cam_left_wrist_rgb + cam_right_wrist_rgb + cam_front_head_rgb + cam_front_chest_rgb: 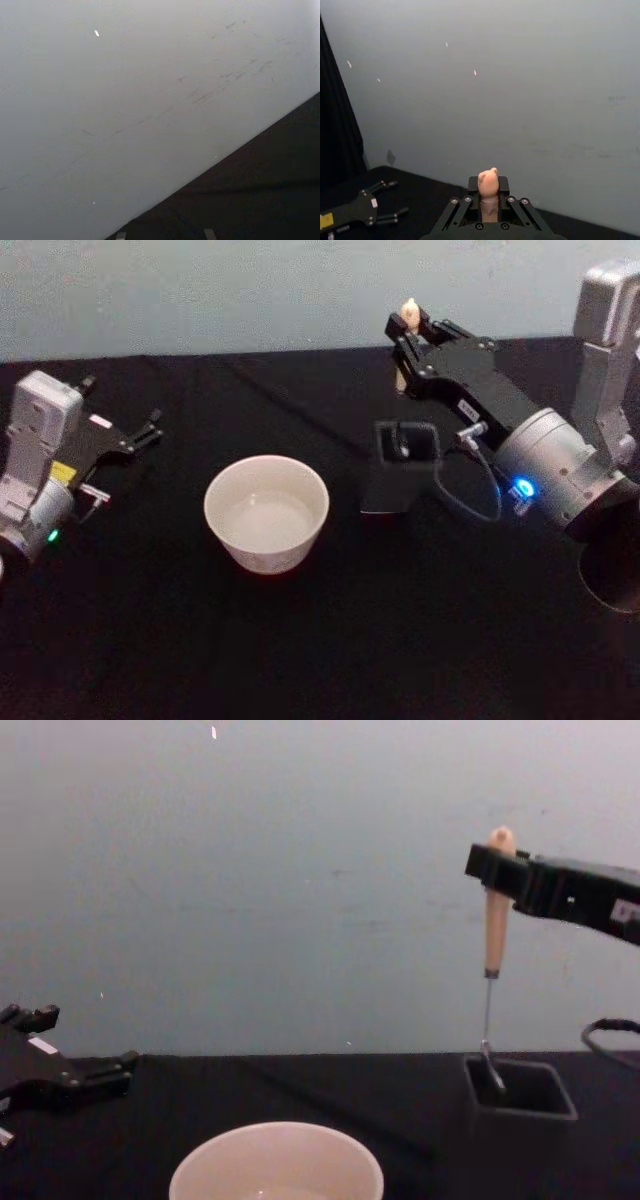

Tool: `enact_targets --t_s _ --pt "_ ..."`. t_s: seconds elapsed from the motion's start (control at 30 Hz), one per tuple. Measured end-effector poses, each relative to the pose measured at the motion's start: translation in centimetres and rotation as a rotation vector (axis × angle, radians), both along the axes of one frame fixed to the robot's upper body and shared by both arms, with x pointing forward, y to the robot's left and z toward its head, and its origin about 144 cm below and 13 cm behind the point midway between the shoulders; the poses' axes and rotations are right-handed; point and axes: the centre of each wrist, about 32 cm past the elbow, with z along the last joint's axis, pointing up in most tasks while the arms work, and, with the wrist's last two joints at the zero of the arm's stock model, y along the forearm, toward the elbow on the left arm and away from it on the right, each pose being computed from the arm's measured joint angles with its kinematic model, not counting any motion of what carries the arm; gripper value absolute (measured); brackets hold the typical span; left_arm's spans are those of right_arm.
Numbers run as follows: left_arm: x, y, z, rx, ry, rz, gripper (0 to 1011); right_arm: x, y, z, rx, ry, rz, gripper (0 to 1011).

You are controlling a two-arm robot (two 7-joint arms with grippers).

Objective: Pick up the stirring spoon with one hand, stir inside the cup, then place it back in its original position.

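A black cloth is covering the table, and a plain pale grey-blue wall is rising behind it. The right gripper is reaching in from the right side, hanging high above the far right part of the table. Its jaws are pinching the stirring spoon on the upper handle, just beneath the knob. The spoon is hanging upright. Its handle is a slender pale beige stick, topped by a tiny rounded knob with small ear-like bumps. The knob is poking up above the black fingers in the right wrist view. Below the handle a thin metal shaft is running straight down and ending in a small bent tip. In the chest view that tip is dipping just inside the mouth of the holder, a small dark grey square box with thin walls. The holder is standing directly under the gripper. The cup is sitting near the middle of the table, to the left of the holder and apart from it. It is wide, round and cream-white, with a thin rim and a pale inside. The left gripper is lying idle low at the left edge, well apart from the cup, with its jaws spread.
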Motion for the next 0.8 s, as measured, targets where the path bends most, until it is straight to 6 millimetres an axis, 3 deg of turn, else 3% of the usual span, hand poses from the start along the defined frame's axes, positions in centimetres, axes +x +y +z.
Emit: enact_targets --t_s 0.8 --pt "0.0 0.0 0.0 0.000 0.000 0.000 1001 0.9 0.4 -1.6 -0.019 0.041 -0.011 223"
